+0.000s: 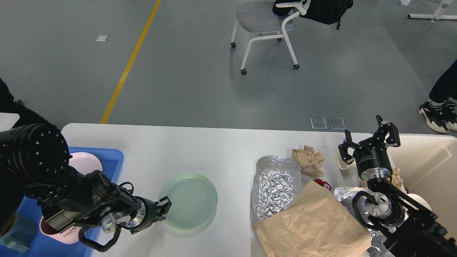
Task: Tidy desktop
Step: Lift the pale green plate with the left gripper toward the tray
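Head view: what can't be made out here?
- Left gripper: fingers at the green plate rim, too dark to tell whether they grip it.
- Blue tray: mostly hidden by the left arm.
- Bin: cut off by the right edge.
- Red item: mostly under brown paper.

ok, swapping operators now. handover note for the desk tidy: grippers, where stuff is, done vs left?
Left gripper: at the near-left rim of the green plate; whether it grips is unclear.
Right gripper: open, empty, raised beside the cream bin.
On the desktop: plate, foil sheet, crumpled paper, brown paper bag, more foil and scraps under the right arm.
Done: pink dishes sit in the blue tray.
Left: plate to tray probably, rubbish to bin.
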`<action>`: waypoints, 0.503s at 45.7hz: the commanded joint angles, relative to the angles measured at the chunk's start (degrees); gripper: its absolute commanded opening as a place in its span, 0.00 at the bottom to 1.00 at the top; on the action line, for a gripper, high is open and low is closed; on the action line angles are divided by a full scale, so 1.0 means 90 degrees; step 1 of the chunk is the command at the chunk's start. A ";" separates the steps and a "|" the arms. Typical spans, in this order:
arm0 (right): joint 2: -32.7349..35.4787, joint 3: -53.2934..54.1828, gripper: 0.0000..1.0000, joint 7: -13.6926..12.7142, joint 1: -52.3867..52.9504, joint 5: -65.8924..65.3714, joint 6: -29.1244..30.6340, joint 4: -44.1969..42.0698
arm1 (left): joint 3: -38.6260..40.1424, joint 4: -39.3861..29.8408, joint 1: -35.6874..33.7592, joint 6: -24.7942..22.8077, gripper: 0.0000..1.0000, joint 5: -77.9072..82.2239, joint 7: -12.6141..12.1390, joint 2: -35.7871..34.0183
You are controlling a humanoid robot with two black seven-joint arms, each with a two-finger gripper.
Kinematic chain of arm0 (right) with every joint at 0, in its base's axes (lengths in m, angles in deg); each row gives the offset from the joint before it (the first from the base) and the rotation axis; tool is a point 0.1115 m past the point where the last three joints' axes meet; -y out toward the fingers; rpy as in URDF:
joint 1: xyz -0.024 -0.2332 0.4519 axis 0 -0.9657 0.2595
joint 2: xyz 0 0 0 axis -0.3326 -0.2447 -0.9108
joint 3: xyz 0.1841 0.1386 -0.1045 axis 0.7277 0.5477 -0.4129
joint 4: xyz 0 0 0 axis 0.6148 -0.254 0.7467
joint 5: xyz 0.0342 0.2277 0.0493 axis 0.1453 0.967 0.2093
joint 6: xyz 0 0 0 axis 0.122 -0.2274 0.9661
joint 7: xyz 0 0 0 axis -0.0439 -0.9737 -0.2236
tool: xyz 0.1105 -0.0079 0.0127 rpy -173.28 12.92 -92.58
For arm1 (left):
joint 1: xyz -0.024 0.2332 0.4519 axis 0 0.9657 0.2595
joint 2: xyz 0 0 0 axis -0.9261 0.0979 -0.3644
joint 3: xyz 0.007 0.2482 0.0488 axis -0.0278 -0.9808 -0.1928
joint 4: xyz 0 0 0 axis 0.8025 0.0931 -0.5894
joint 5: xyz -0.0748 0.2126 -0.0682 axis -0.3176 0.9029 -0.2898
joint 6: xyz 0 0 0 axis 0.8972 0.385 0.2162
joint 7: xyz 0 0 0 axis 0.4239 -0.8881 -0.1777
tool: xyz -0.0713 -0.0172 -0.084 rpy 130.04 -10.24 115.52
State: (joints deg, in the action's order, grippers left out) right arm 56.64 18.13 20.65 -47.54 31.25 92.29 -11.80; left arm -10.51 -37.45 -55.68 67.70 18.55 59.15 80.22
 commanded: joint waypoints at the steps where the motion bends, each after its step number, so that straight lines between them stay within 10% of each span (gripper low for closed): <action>1: 0.0000 0.0002 1.00 -0.0007 0.0000 0.0000 0.0000 0.0001 | -0.0013 -0.0074 -0.0101 -0.0010 0.00 0.0000 -0.0040 -0.0047; 23: 0.0000 0.0002 1.00 0.0002 0.0000 0.0000 0.0000 -0.0009 | -0.0579 -0.1967 -0.3077 -0.0596 0.00 0.0039 -0.0274 -0.0535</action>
State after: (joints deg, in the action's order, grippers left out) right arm 56.64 18.14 20.65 -47.54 31.25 92.29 -11.80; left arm -14.04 -49.63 -74.71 63.10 18.72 56.71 75.69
